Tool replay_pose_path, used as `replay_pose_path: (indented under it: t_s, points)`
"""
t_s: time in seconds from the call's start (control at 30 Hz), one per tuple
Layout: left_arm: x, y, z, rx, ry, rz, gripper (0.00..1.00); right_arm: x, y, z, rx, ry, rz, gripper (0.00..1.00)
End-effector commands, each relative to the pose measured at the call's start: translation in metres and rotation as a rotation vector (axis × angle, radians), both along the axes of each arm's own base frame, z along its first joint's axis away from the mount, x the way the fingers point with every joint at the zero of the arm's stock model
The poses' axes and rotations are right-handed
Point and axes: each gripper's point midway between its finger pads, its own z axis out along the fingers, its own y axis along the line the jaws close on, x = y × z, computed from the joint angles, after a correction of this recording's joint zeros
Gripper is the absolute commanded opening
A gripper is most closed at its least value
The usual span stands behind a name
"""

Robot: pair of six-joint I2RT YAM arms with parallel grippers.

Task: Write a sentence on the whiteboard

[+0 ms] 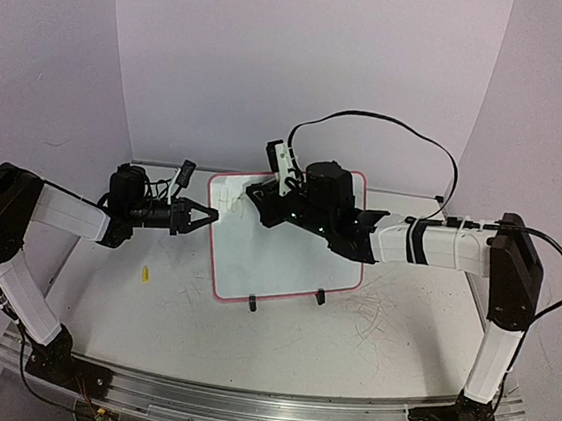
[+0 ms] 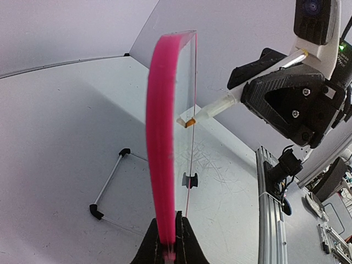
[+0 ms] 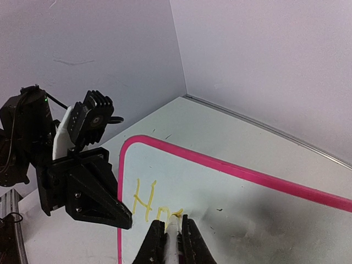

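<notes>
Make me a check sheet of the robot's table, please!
Surface: white table, grey scratch marks in front of the board.
Job's things: whiteboard standing on two black clip feet; yellow writing only begun, an H and a little more.
Clutter: one small yellow object left of the board.
Tools: left tool shut on the whiteboard's pink edge; right tool shut on a marker, tip at the writing.
Cables: black cable looping up beyond the board.
Surroundings: plain pale walls; tools and other gear beyond the table's metal rail.

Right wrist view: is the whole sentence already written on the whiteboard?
No, the sentence so far reads only "Ho" plus a partial third letter on the whiteboard.
</notes>
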Motion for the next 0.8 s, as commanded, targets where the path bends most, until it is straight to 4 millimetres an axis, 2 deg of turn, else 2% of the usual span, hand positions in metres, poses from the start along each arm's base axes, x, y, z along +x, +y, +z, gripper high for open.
replay_pose_path:
  t_s: [0.0,0.33,0.77]
  points:
    - [0.011,0.001,0.025,0.008,-0.132,0.036,0.0,0.012,-0.01,0.011,0.014,-0.04,-0.078,0.0]
    - [0.011,0.0,0.023,0.009,-0.128,0.033,0.0,0.01,-0.024,0.011,0.008,-0.041,-0.123,0.0]
    - [0.011,0.0,0.024,0.008,-0.128,0.031,0.0,0.007,-0.033,0.009,0.007,-0.04,-0.146,0.0]
